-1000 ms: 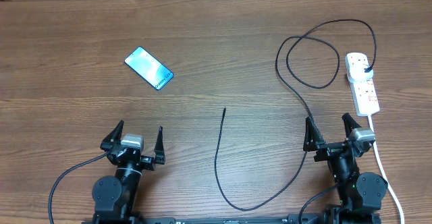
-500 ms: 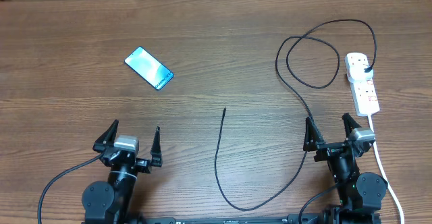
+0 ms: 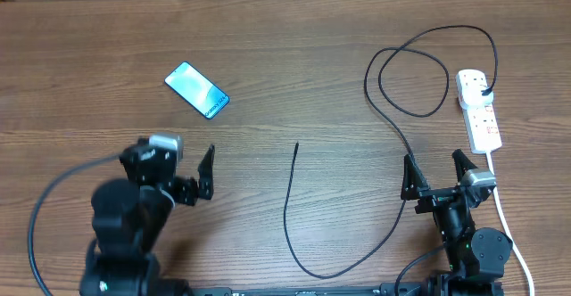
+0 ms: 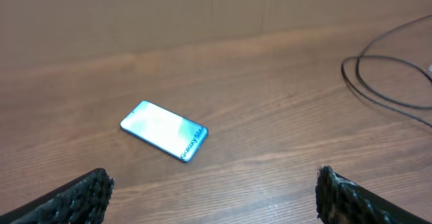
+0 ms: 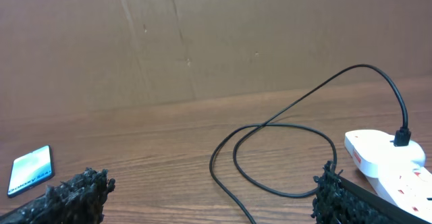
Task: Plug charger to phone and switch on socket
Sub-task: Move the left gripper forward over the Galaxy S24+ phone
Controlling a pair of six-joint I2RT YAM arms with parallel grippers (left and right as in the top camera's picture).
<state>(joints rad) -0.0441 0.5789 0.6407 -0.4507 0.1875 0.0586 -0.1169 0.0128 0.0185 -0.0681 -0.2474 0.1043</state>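
Note:
The phone [image 3: 197, 90] lies flat at the back left of the table with its light-blue screen lit; it also shows in the left wrist view [image 4: 164, 130] and the right wrist view [image 5: 30, 171]. The black charger cable [image 3: 286, 209] has its free tip at mid-table. From there it curves forward, loops back on the right, and its plug sits in the white socket strip [image 3: 479, 111]. My left gripper [image 3: 174, 167] hangs open in front of the phone, nothing between its fingers [image 4: 88, 197]. My right gripper [image 3: 434, 167] stands open near the strip [image 5: 385, 153], beside the cable [image 5: 364, 66].
The strip's thick white cord [image 3: 507, 220] runs forward along the right edge past my right arm. A brown cardboard wall [image 5: 216, 35] stands behind the table. Bare wood lies between the phone and the cable tip.
My left arm has risen and edged forward toward the phone, its gripper still open. The right arm, phone, cable and strip have not moved.

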